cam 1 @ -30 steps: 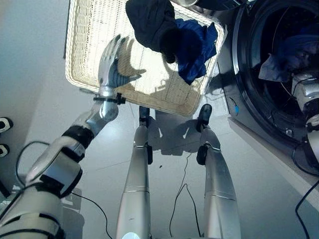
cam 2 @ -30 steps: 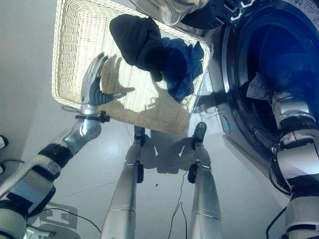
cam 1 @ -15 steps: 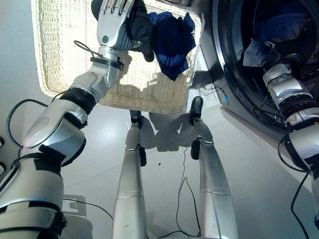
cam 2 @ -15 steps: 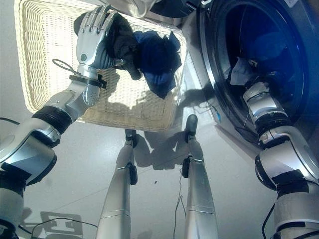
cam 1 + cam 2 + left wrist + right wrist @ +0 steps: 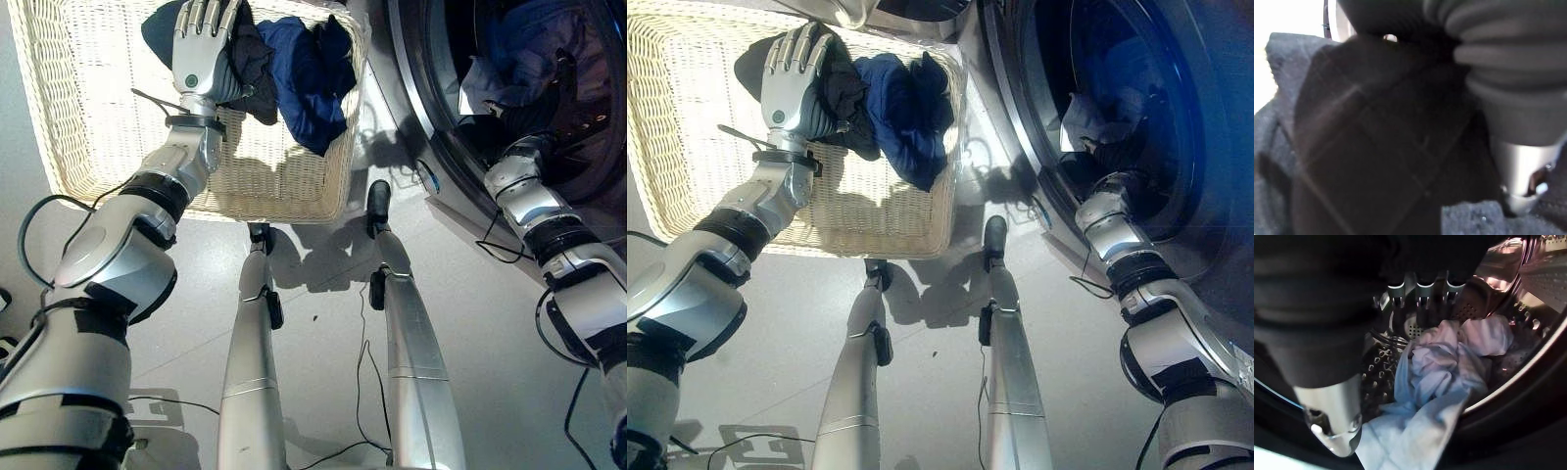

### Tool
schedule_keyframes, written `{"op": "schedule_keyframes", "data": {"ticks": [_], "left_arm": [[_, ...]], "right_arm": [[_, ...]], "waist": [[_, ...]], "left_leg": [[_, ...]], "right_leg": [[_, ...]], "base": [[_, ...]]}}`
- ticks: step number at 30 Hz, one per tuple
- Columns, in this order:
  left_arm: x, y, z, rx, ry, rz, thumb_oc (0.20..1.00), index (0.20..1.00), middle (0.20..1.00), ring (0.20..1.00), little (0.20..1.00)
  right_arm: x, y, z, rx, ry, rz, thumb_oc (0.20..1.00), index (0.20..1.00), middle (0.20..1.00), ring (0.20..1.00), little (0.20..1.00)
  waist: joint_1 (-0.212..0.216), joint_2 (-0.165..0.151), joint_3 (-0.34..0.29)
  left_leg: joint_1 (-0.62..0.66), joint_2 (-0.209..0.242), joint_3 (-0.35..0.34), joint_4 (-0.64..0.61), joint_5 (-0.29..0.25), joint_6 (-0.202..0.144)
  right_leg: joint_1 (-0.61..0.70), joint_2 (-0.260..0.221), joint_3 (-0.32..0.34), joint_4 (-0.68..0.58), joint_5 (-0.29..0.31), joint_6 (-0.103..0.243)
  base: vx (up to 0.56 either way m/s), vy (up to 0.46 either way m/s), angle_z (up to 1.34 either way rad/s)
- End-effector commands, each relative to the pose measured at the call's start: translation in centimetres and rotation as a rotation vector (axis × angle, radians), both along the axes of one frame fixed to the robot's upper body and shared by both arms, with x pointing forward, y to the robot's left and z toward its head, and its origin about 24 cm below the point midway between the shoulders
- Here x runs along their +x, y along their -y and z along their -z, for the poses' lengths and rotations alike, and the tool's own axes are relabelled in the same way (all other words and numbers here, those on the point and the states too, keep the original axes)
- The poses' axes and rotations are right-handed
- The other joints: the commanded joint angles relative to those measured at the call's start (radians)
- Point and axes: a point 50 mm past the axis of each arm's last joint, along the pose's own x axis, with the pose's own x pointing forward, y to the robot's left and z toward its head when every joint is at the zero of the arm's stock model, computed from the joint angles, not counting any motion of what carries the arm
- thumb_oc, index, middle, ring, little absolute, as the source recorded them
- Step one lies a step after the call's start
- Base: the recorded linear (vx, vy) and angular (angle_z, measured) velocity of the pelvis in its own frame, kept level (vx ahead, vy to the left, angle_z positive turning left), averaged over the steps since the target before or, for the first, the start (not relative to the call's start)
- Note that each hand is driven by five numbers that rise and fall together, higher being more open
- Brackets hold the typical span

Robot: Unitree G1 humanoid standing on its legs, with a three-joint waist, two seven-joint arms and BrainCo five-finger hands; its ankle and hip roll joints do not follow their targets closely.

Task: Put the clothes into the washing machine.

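Note:
A dark garment (image 5: 257, 70) and a blue garment (image 5: 306, 78) lie heaped in the far right corner of a wicker basket (image 5: 98, 147). My left hand (image 5: 201, 44) lies flat on the dark garment with its fingers straight; in the left wrist view dark cloth (image 5: 1376, 147) sits right under the palm. My right hand (image 5: 1422, 291) reaches into the washing machine's drum (image 5: 431, 127), open and holding nothing. A pale blue cloth (image 5: 1440, 377) lies in the drum just past its fingers.
The washing machine stands at the right with its round opening facing the basket. Grey floor (image 5: 509, 323) lies between the basket's near rim and the machine's front.
My left hand has gone from the basket's near rim across to the dark garment and settled on it. The right arm has drawn back a little in the drum. The camera has shifted.

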Motion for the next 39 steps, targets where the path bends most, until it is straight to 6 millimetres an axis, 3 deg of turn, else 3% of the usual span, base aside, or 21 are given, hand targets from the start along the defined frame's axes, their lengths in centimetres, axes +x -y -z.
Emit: {"op": "schedule_keyframes", "data": {"ticks": [1, 14, 21, 24, 28, 39], "left_arm": [[0.0, -4.1, 0.9, -0.201, -0.070, -0.108, 1.000, 1.000, 1.000, 1.000, 1.000], [-0.2, -4.5, 1.5, -0.255, -0.024, -0.097, 1.000, 1.000, 1.000, 1.000, 1.000], [-0.8, -4.5, 1.1, -0.242, 0.107, -0.093, 1.000, 1.000, 1.000, 1.000, 1.000], [-1.6, -4.0, 0.6, -0.205, 0.289, -0.063, 1.000, 1.000, 1.000, 1.000, 1.000], [-1.8, -3.3, 0.6, -0.192, 0.355, -0.040, 1.000, 1.000, 1.000, 1.000, 1.000], [-1.4, -3.3, 2.7, -0.211, 0.257, -0.036, 1.000, 1.000, 1.000, 1.000, 1.000]], "right_arm": [[-0.6, -1.1, -0.9, -0.044, 0.101, -0.024, 1.000, 1.000, 1.000, 1.000, 1.000], [-0.6, -2.0, -1.0, -0.049, 0.122, -0.025, 1.000, 1.000, 1.000, 1.000, 1.000], [-0.8, -2.1, -0.7, -0.051, 0.135, -0.021, 1.000, 1.000, 1.000, 1.000, 1.000], [-0.9, -2.2, -0.4, -0.054, 0.146, -0.017, 1.000, 1.000, 1.000, 1.000, 1.000], [-0.9, -2.4, -0.2, -0.044, 0.158, -0.015, 1.000, 1.000, 1.000, 1.000, 1.000], [-1.0, -2.8, 0.6, -0.031, 0.155, -0.022, 1.000, 1.000, 1.000, 1.000, 1.000]], "waist": [[0.003, -0.033, -0.018], [0.008, -0.040, -0.018], [0.011, -0.043, -0.018], [0.012, -0.046, -0.018], [0.015, -0.049, -0.018], [0.021, -0.058, -0.018]], "left_leg": [[0.017, -0.045, 0.019, 0.038, -0.069, 0.013], [0.006, -0.046, 0.009, 0.035, -0.064, 0.012], [0.002, -0.050, 0.002, 0.038, -0.065, 0.012], [-0.001, -0.048, -0.001, 0.044, -0.069, 0.012], [-0.016, -0.055, -0.008, 0.050, -0.066, 0.013], [-0.012, -0.054, -0.016, 0.054, -0.073, 0.016]], "right_leg": [[0.060, 0.076, -0.072, -0.011, -0.019, 0.068], [0.050, 0.073, -0.075, -0.007, -0.017, 0.067], [0.046, 0.072, -0.078, -0.005, -0.014, 0.067], [0.043, 0.069, -0.079, -0.001, -0.015, 0.068], [0.031, 0.065, -0.084, 0.003, -0.008, 0.068], [0.036, 0.066, -0.091, 0.010, -0.007, 0.069]], "base": [[0.00, 0.000, 0.00], [0.00, -0.001, 0.00], [0.00, 0.000, 0.00], [0.00, 0.000, 0.00], [0.00, -0.018, 0.00], [0.00, -0.004, 0.00]]}}
